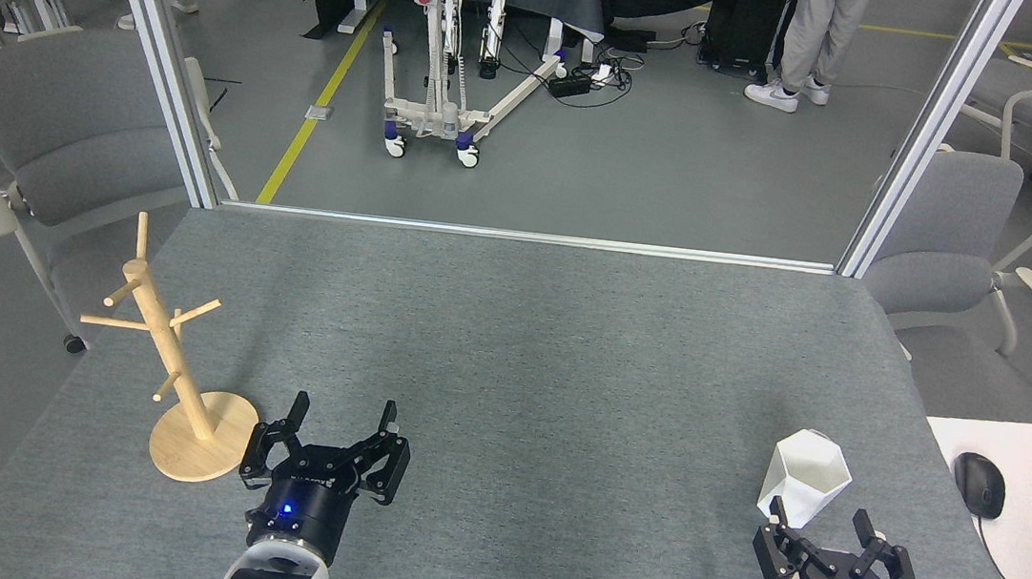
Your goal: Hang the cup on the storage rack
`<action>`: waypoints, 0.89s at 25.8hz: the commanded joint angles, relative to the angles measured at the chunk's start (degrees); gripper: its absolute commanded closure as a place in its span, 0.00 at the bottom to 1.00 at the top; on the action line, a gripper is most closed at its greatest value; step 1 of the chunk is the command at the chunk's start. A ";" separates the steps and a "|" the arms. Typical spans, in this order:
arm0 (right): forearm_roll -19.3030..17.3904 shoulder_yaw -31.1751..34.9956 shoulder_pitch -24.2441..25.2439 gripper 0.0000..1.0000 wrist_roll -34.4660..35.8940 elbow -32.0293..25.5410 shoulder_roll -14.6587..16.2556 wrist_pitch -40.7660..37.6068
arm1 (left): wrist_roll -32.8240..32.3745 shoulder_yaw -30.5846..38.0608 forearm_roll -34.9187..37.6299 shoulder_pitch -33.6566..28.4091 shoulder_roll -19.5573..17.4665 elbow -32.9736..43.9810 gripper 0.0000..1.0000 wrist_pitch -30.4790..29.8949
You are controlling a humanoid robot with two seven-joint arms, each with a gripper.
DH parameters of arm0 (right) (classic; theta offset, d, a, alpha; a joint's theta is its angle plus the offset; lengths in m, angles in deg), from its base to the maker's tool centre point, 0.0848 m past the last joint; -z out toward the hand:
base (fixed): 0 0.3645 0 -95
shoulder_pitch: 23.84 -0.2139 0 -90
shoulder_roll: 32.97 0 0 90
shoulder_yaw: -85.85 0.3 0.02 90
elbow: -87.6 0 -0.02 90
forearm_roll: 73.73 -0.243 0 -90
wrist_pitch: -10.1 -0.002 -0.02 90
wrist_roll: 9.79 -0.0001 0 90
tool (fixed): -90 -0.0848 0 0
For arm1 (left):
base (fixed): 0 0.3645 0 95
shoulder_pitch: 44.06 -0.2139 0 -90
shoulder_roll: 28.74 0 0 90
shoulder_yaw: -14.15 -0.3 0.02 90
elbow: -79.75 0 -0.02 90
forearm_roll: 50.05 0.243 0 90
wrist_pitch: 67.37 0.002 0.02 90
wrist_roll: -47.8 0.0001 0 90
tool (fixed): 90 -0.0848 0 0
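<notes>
1. A grey felt-covered counter (519,347) is being viewed from above, from the robot's own head, with two dark arms entering from the bottom edge.
2. The cup (805,478), small, matte white and faceted with an angular rim, is being seen standing upright on the counter near its front right corner; its handle is not being shown from this angle.
3. The right gripper (820,521) is being held just in front of the cup, its fingers spread apart and nothing being gripped; the left fingertip is overlapping the cup's lower edge in the view, and contact cannot be told.
4. The storage rack (155,328), a light wooden mug tree, is being seen at the counter's front left, its post slanting up and to the left from a round flat base, with thin pegs sticking out on both sides and nothing hanging on them.
5. The left gripper (344,411) is being held just to the right of the rack's base, its fingers spread wide and empty.
6. Cup and rack are being kept well apart, at opposite sides of the counter.
7. Beyond the counter, grey chairs (63,127) are being seen on both sides, and a person's legs (816,33) at the top.
</notes>
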 commanded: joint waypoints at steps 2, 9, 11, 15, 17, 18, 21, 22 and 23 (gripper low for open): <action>-0.05 0.10 -1.50 0.00 -0.01 1.43 0.26 -0.30 | -0.36 -0.05 0.00 0.14 0.08 -0.05 0.01 0.10; -0.05 0.10 -3.08 0.00 -0.01 3.63 0.26 -0.30 | -0.45 -0.05 0.00 0.32 0.16 -0.75 0.01 0.10; -0.05 0.10 -4.04 0.00 -0.01 4.86 0.26 -0.03 | -0.54 -0.05 0.00 0.32 0.16 -0.75 0.01 0.10; -0.05 0.10 -5.01 0.00 -0.01 5.56 0.34 0.05 | -0.62 -0.05 0.00 0.32 0.16 -0.84 0.01 0.18; -0.05 0.10 -5.27 0.00 -0.01 5.74 0.43 0.05 | -0.62 -0.05 0.00 0.32 0.16 -1.01 0.01 0.18; -0.05 0.10 -5.36 0.00 -0.01 6.18 0.43 0.14 | -0.54 -0.05 0.00 0.41 0.16 -1.36 0.01 0.18; -0.05 0.10 -6.42 0.01 -0.01 6.88 0.52 0.23 | -0.54 -0.05 0.00 0.76 0.16 -2.07 0.01 0.18; -0.05 0.10 -6.59 0.00 -0.01 6.97 0.52 0.32 | -0.54 -0.05 0.00 0.76 0.16 -2.33 0.01 0.10; -0.05 0.10 -6.77 0.00 -0.01 7.23 0.52 0.32 | -0.54 -0.05 0.00 0.85 0.16 -2.51 0.01 0.10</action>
